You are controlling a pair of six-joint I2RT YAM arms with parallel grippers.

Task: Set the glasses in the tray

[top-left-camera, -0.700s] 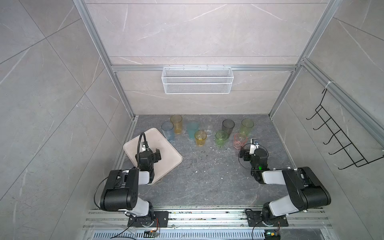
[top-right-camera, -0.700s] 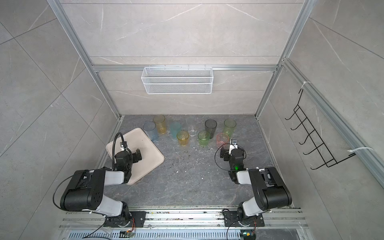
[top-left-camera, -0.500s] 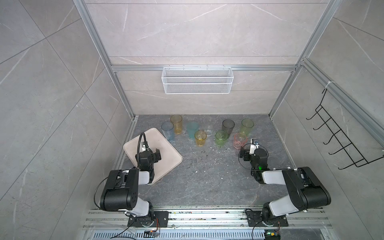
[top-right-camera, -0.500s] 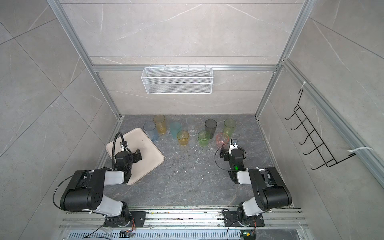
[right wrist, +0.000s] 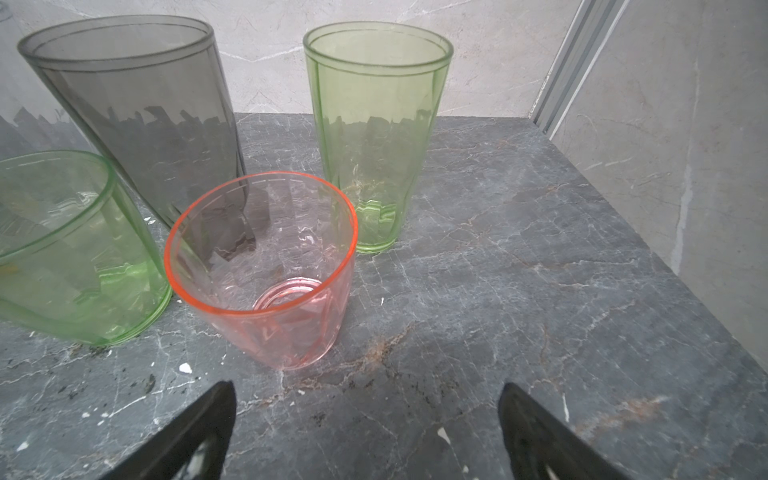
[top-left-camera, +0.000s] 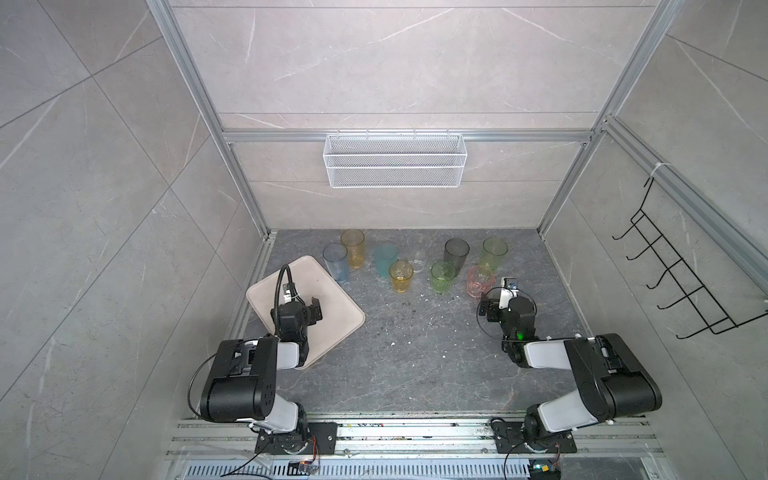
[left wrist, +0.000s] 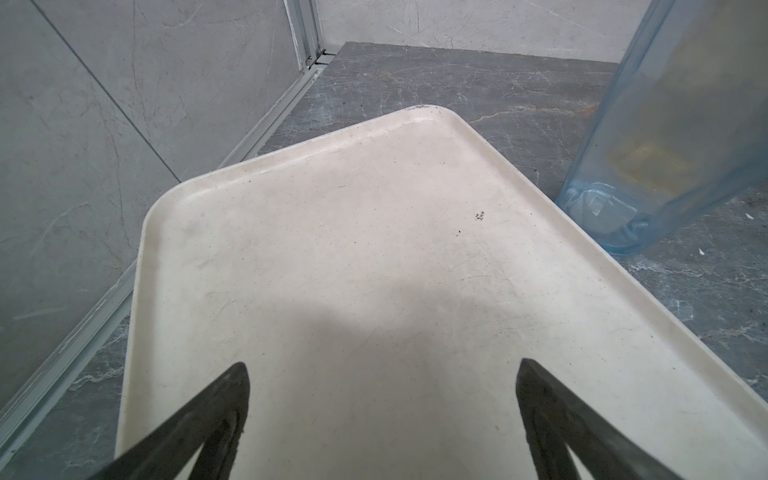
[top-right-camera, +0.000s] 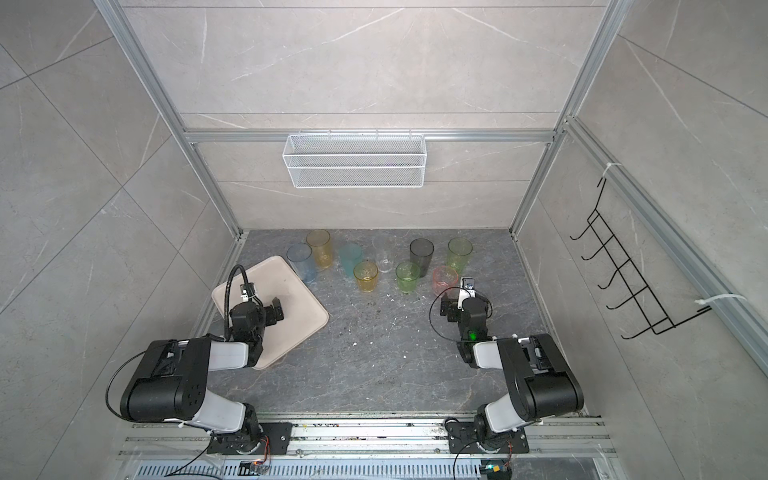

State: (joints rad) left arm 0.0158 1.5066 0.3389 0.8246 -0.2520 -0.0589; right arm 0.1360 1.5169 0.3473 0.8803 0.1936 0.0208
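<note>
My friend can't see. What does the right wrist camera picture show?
A short pink glass stands upright on the dark marbled table, just ahead of the open, empty right end effector. Behind it stand a tall grey glass and a tall green glass; a short green glass sits beside it.

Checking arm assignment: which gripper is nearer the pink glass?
Right. The right gripper sits open just short of the pink glass; the left gripper hangs over the tray, much farther off.
</note>
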